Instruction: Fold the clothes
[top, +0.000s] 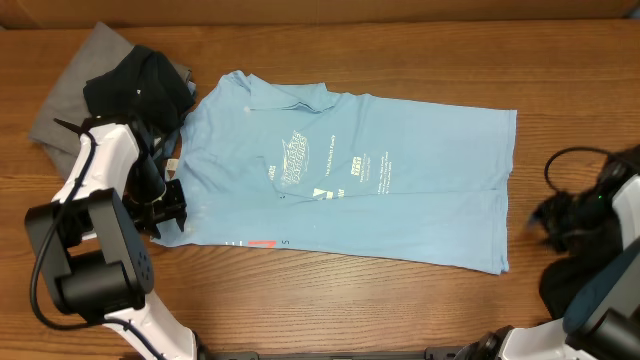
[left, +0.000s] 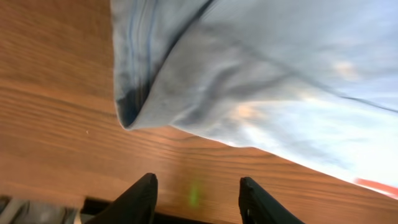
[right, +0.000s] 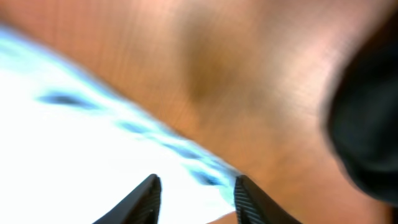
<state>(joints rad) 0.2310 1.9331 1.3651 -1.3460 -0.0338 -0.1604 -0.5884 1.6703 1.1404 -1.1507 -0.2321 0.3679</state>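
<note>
Left pincer (left: 196, 198) hangs spread and empty beside a corner of the light blue T-shirt (top: 400, 200); right pincer (right: 196, 198) likewise spread. The near side looks already folded over; next, pinch the shirt's far edge.

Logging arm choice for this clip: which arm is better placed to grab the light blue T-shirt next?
Probably left: the left gripper, open, sits right beside the light blue T-shirt at its edge, while the right gripper, also open, stands farther off the opposite edge.
</note>
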